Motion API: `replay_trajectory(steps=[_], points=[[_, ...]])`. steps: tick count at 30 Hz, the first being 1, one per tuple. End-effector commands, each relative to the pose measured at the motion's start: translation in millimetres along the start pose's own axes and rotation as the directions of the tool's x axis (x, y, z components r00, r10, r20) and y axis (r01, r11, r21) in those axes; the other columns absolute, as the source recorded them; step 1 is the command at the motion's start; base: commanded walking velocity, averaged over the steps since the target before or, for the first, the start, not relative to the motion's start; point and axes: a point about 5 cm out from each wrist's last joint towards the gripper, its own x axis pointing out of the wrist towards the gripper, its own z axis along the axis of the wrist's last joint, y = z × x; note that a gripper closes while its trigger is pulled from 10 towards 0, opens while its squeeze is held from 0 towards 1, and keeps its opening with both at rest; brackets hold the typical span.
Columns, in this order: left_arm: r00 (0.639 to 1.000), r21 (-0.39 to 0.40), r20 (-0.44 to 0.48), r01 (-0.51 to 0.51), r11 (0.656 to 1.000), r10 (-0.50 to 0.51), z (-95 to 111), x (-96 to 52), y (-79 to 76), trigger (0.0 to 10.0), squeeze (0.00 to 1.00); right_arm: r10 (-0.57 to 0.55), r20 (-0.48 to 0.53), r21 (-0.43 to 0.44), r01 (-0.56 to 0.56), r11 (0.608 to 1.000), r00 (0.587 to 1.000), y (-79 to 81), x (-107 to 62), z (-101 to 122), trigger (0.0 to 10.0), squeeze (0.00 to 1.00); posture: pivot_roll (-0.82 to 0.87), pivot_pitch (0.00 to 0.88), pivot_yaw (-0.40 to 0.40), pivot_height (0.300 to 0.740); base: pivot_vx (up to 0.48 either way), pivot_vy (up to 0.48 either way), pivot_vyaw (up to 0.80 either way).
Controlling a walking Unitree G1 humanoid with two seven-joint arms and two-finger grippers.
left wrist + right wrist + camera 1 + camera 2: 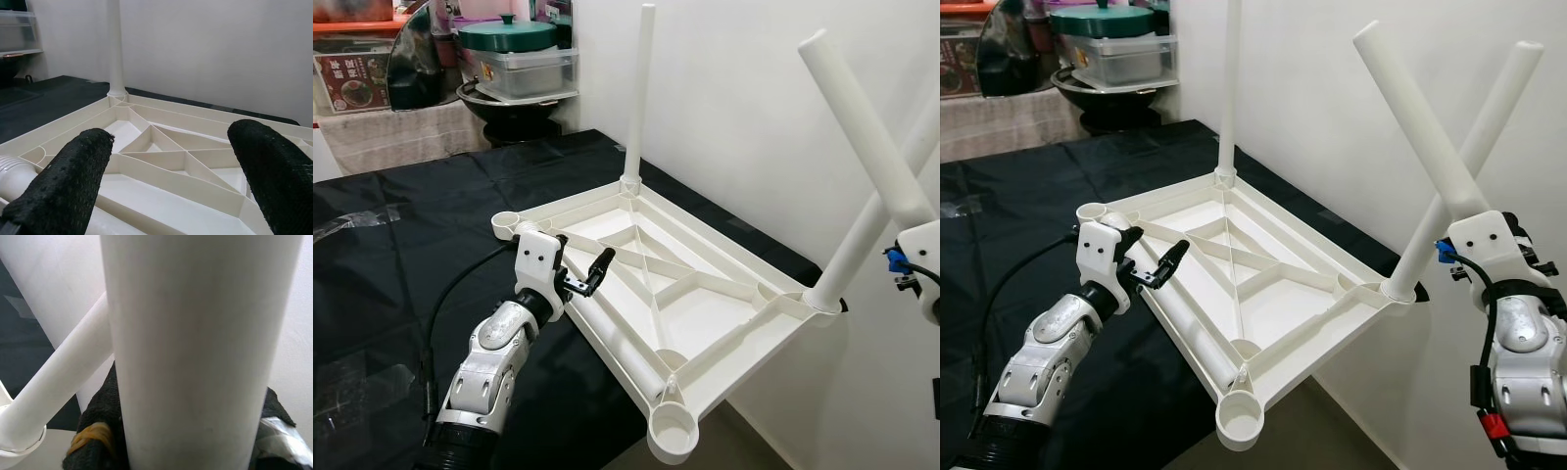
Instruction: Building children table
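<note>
A white plastic table top (705, 294) lies upside down on a black-covered table, its ribs facing up. One white leg (639, 98) stands upright in the far corner socket. A second leg (1430, 235) leans tilted in the right corner socket. My right gripper (1474, 230) is shut on a third leg (1410, 108), held slanted above that corner and crossing the tilted one. A fourth leg (617, 338) lies along the top's left rim. My left gripper (582, 269) hovers open just over that rim, its fingers (63, 191) holding nothing. The near socket (674, 431) and left socket (506, 223) are empty.
A white wall (754, 98) stands close behind the table top on the right. The top's near corner overhangs the table edge above the floor. A green-lidded pot and clear container (514, 59) sit at the back. A black cable (450, 294) trails from my left arm.
</note>
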Motion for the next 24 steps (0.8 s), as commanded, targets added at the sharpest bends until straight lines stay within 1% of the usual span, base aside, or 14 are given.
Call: replay_trajectory(steps=[1, 6, 24], points=[[1.0, 0.001, -0.008, -0.004, 1.0, 0.004, -2.7, 0.1, 2.4, 10.0, 0.0, 0.003, 0.006, -0.012, -0.003, 1.0, 1.0, 1.1, 1.2, -0.3, 10.0, 0.0, -0.04, 0.0, -0.058, 0.74, 0.0, 0.0, 0.0], [1.0, 0.0, -0.009, -0.005, 1.0, 0.005, -3.3, -0.5, 2.4, 10.0, 0.0, 0.012, 0.013, -0.011, -0.012, 1.0, 1.0, 3.9, 1.4, 0.5, 10.0, 0.0, -0.04, 0.0, -0.061, 0.74, 0.0, 0.0, 0.0], [1.0, -0.001, -0.01, -0.005, 1.0, 0.005, -3.3, -1.3, 1.8, 10.0, 0.0, 0.027, 0.032, -0.007, -0.026, 1.0, 0.999, 6.2, 3.6, 3.0, 10.0, 0.0, -0.03, 0.0, -0.066, 0.74, 0.0, 0.0, 0.0]])
